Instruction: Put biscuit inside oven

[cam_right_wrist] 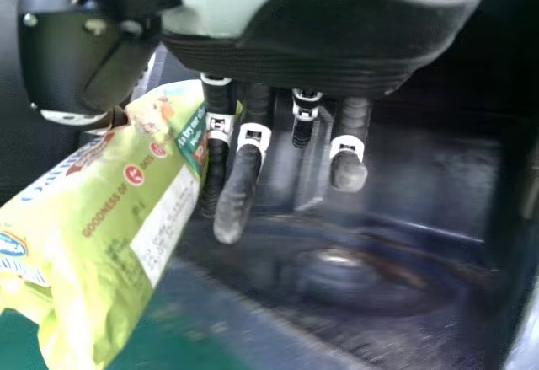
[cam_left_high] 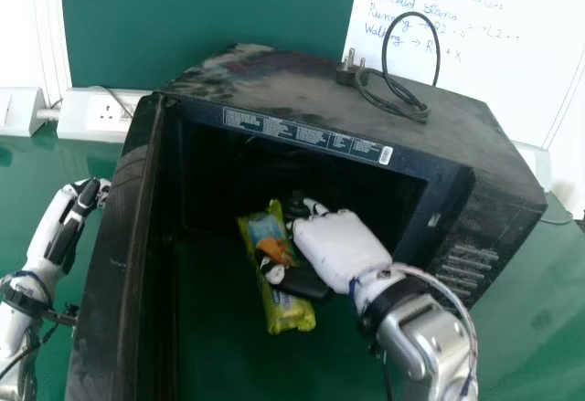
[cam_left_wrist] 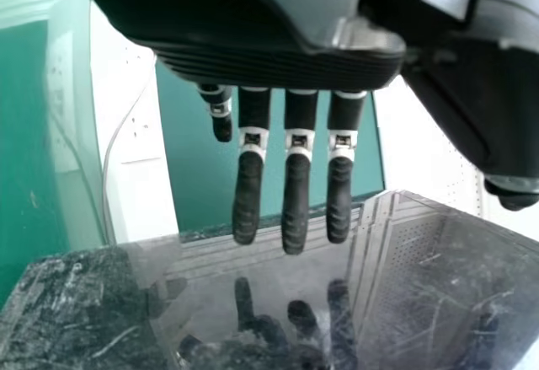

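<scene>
Plainly, right fingers (cam_left_high: 295, 205) and thumb pinch the lettered biscuit packet (cam_left_high: 292, 315); left fingers (cam_left_high: 89, 195) straight.

The right hand (cam_left_high: 340, 244) pinches a yellow-green biscuit packet (cam_right_wrist: 109, 218) around its middle, between thumb and fingers (cam_right_wrist: 234, 197); from the fingers the packet slants off toward eight o'clock, its printed side showing, a white panel (cam_right_wrist: 167, 225) along one edge; the outer fingers stand apart from it, nearly straight, over the oven's dark interior (cam_right_wrist: 438, 185); a round recess (cam_right_wrist: 370, 290) lies toward five o'clock from them, the green desk (cam_right_wrist: 164, 345) toward seven.
</scene>
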Available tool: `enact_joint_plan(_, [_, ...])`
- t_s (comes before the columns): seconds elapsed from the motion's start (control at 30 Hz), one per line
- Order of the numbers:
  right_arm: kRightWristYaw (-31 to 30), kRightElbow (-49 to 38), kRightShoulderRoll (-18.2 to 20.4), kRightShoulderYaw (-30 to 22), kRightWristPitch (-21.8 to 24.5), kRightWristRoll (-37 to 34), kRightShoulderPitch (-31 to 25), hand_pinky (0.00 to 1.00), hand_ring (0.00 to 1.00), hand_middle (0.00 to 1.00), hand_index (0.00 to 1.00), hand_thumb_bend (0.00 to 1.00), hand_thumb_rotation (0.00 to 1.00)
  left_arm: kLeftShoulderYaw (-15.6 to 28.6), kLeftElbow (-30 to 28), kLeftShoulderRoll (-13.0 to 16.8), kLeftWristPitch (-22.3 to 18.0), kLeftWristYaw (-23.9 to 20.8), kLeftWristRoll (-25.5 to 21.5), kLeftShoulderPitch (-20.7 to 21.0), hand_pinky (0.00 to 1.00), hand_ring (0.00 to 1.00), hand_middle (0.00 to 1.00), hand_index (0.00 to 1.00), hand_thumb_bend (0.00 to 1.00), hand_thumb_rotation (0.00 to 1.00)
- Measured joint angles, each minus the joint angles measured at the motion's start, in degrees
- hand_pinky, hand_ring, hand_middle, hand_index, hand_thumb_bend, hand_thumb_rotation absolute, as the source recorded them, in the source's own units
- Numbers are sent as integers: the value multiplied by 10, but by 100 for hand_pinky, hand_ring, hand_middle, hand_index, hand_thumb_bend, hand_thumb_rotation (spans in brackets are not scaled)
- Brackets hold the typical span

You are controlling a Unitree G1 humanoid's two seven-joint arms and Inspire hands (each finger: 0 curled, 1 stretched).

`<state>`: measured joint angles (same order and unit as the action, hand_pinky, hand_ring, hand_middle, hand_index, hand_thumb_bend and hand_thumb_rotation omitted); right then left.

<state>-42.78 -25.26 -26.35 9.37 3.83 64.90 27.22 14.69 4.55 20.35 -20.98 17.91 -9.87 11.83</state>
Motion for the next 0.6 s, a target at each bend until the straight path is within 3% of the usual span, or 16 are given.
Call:
enact_joint_plan(0.27, [86, 85, 3, 9, 1, -11, 31, 11, 19, 29, 48, 51, 12, 0, -8, 0, 8, 0, -2, -3, 30, 37, 41, 48, 51, 6])
enact_joint_plan(0.6, [152, 181, -12, 28, -21, -27, 92, 11, 18, 26, 48, 51, 12, -1, -17, -1, 11, -1, -1, -5, 29, 37, 41, 48, 51, 6])
